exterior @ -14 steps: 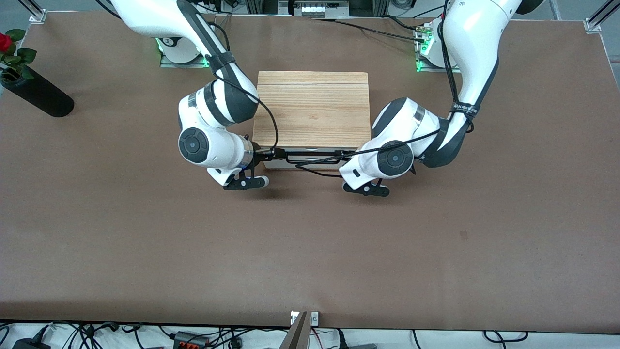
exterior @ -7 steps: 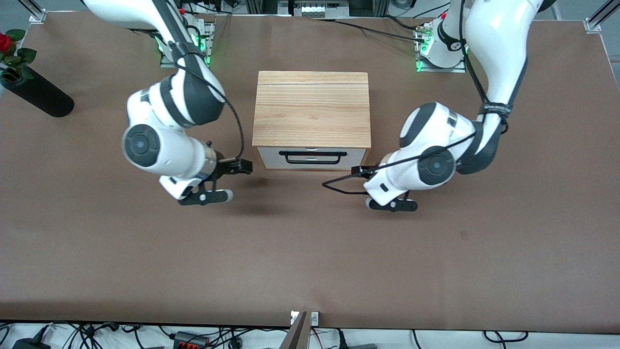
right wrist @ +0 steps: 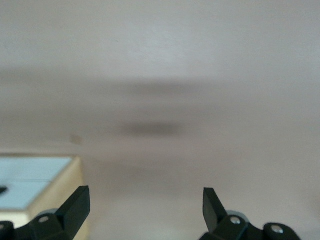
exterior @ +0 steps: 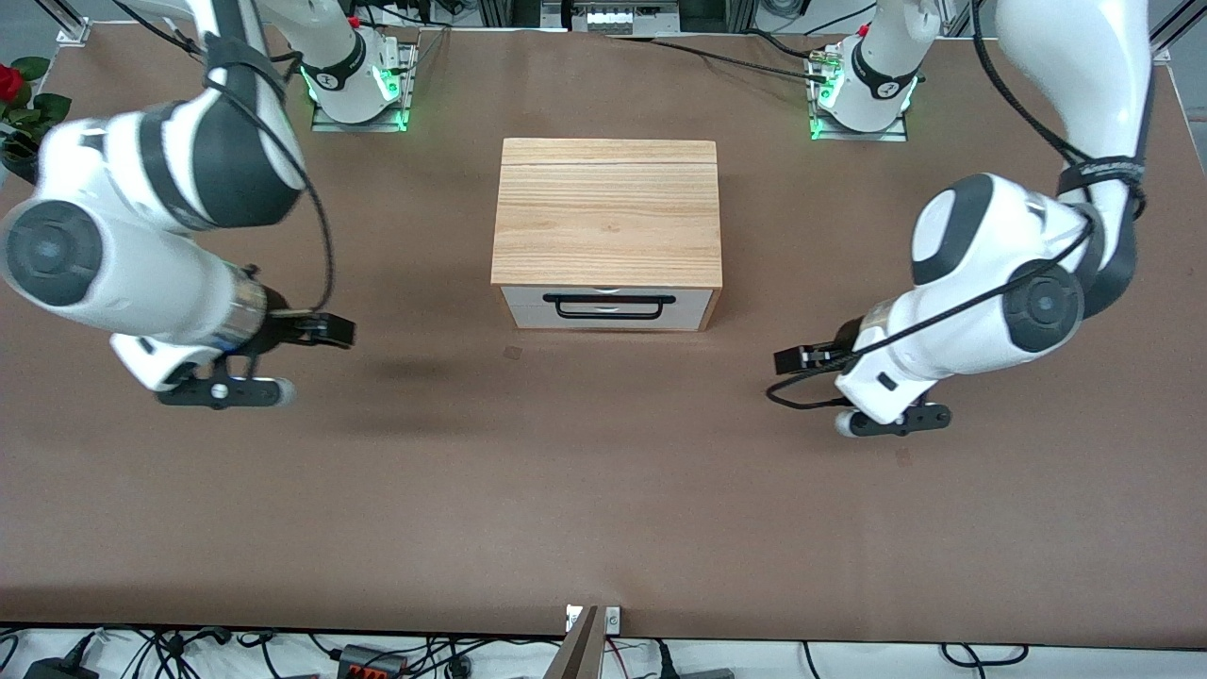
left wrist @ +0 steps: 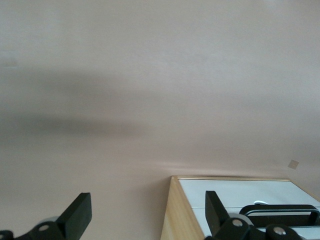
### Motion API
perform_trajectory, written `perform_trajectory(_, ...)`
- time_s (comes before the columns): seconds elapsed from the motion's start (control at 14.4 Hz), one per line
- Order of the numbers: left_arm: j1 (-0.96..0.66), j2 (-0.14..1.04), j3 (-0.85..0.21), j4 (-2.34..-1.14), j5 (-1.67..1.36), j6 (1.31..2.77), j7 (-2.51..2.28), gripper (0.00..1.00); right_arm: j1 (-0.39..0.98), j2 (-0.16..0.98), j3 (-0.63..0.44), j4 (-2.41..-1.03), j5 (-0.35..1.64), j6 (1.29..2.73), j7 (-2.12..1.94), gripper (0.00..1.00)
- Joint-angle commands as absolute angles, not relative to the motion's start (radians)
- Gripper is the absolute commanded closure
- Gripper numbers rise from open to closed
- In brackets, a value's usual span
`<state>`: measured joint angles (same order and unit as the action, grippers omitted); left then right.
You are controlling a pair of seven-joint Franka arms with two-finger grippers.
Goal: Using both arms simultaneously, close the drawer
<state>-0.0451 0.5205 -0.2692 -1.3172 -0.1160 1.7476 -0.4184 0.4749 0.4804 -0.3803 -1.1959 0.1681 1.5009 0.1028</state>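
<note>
The light-wood cabinet (exterior: 608,212) stands mid-table. Its drawer (exterior: 528,309) sits pushed in, the white front flush with the box and the black bar handle (exterior: 608,300) facing the front camera. My left gripper (exterior: 787,360) is open and empty above the table, well off toward the left arm's end. My right gripper (exterior: 335,330) is open and empty above the table toward the right arm's end. In the left wrist view my left gripper (left wrist: 147,212) points past the cabinet's corner, with the drawer front (left wrist: 240,195) showing. In the right wrist view my right gripper (right wrist: 144,202) frames bare table, with the cabinet (right wrist: 65,185) at the edge.
A black vase (exterior: 71,184) with a red rose (exterior: 9,80) lies at the right arm's end of the brown table (exterior: 603,490). A small mark (exterior: 512,353) is on the table just in front of the drawer.
Both grippers have left the drawer front and swung apart, each toward its own arm's end of the table. The drawer's white front and handle now show in full.
</note>
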Motion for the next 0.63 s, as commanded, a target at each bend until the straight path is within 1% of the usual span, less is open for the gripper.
perform_trajectory(0.0,-0.008,0.459,-0.268,-1.333,-0.107,1.704,-0.442,0.0,0.477,0.453,-0.437,-1.172,0.152,1.439,-0.024,0.0)
perform_trajectory(0.14,0.02,0.421,-0.247,-1.328,-0.089,1.666,-0.472,0.0,0.437,0.404,-0.42,-1.198,0.126,1.436,-0.041,0.0)
perform_trajectory(0.21,0.026,0.388,-0.233,-1.33,-0.071,1.632,-0.472,0.0,0.405,0.381,-0.379,-1.228,0.112,1.436,-0.04,0.0)
perform_trajectory(0.28,0.032,0.359,-0.226,-1.331,-0.069,1.597,-0.479,0.0,0.359,0.336,-0.321,-1.262,0.085,1.436,-0.038,0.0)
perform_trajectory(0.42,0.038,0.312,-0.216,-1.331,-0.033,1.527,-0.48,0.0,0.243,0.252,-0.162,-1.38,-0.001,1.451,-0.022,0.0)
perform_trajectory(0.49,0.044,0.283,-0.216,-1.328,0.003,1.513,-0.47,0.0,0.189,0.217,-0.103,-1.441,-0.015,1.482,-0.02,0.0)
perform_trajectory(0.56,0.063,0.258,-0.219,-1.335,0.011,1.508,-0.468,0.0,0.14,0.165,-0.065,-1.527,-0.012,1.549,-0.02,0.0)
